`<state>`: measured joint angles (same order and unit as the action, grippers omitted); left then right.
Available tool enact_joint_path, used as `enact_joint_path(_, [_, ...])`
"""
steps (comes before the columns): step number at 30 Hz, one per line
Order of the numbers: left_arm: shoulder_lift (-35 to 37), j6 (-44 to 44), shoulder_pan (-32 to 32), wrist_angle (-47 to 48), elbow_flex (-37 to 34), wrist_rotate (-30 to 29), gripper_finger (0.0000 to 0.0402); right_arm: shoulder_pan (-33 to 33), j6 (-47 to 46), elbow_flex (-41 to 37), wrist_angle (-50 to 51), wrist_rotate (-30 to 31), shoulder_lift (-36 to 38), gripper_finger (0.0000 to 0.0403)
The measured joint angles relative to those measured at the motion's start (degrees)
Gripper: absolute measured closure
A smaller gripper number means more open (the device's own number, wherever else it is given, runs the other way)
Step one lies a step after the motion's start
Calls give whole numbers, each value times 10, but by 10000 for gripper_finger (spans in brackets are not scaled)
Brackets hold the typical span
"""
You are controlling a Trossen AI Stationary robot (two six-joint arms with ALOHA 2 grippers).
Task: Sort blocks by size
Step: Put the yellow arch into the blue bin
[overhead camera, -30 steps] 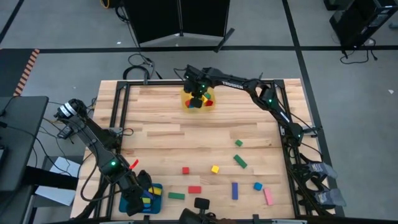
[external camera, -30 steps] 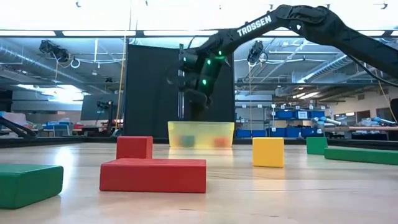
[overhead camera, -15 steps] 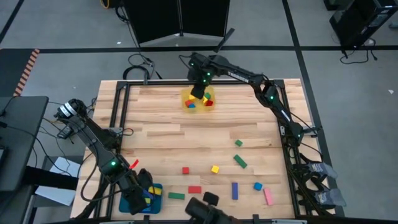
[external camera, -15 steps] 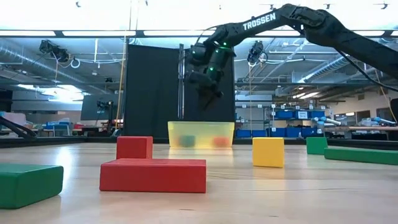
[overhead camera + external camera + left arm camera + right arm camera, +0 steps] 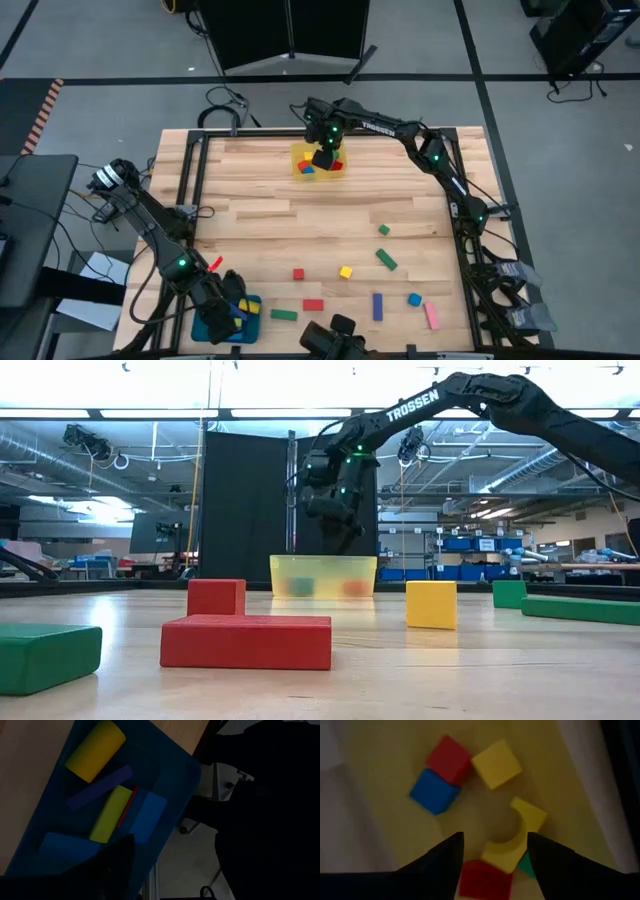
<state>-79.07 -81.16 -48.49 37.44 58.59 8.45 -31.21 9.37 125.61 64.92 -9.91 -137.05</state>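
Several painted wooden blocks (image 5: 345, 271) lie scattered on the near table (image 5: 270, 215); light and rigid, they are best pinched across flat sides. The left gripper (image 5: 232, 300) hangs spread over the teal tray (image 5: 250, 302). Farther off, the right gripper (image 5: 325, 155) stands parted, empty, above the yellow tray (image 5: 298, 152).

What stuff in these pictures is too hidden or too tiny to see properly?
- Yellow tray, high view: the right gripper hangs over it and covers some of the blocks inside.
- Same tray, low view: its cloudy wall blurs the blocks into smudges.
- Teal tray, high view: the left gripper covers part of it.
- Left wrist view: a thin red strip between two blocks, too narrow to tell what it is.
- Green block, right wrist view: mostly behind a finger.
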Motion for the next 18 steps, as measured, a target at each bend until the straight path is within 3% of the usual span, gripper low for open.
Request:
enact_joint_path(2, [0, -2, 0, 0, 0, 0, 120, 1, -4, -18, -19, 23, 0, 171])
enact_joint_path(18, [0, -18, 0, -4, 0, 1, 120, 1, -19, -62, -84, 45, -5, 198])
